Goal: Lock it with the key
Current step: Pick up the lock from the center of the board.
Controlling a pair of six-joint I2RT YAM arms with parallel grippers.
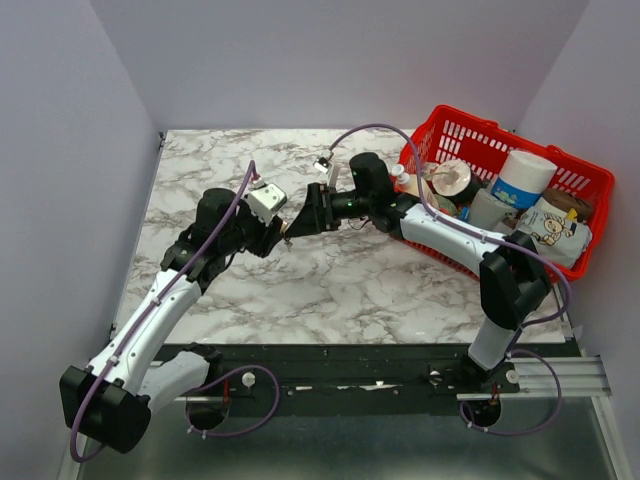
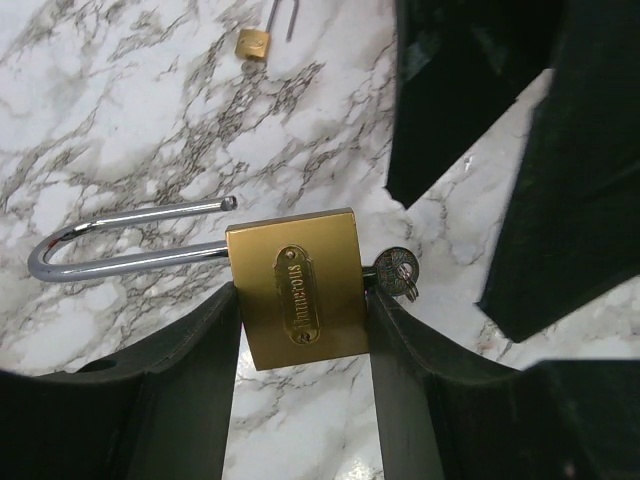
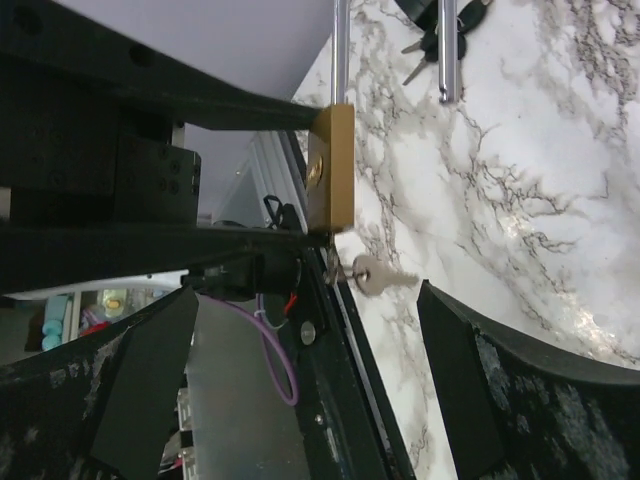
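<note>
A brass padlock [image 2: 300, 295] with its steel shackle [image 2: 120, 240] swung open is clamped between the fingers of my left gripper [image 2: 300, 335], well above the marble table. A silver key [image 2: 397, 270] sticks out of the padlock's bottom end. In the right wrist view the padlock [image 3: 330, 165] is edge-on, and the key [image 3: 375, 275] lies between the spread fingers of my right gripper [image 3: 305, 295], which is open and touches nothing. In the top view the left gripper [image 1: 274, 234] and right gripper [image 1: 304, 216] meet tip to tip at mid-table.
A small second brass padlock [image 2: 255, 42] lies on the marble table [image 1: 330, 280] beyond the held one. A bunch of dark keys [image 3: 430, 30] lies nearby. A red basket [image 1: 590, 185] full of cups and packets stands at the right edge.
</note>
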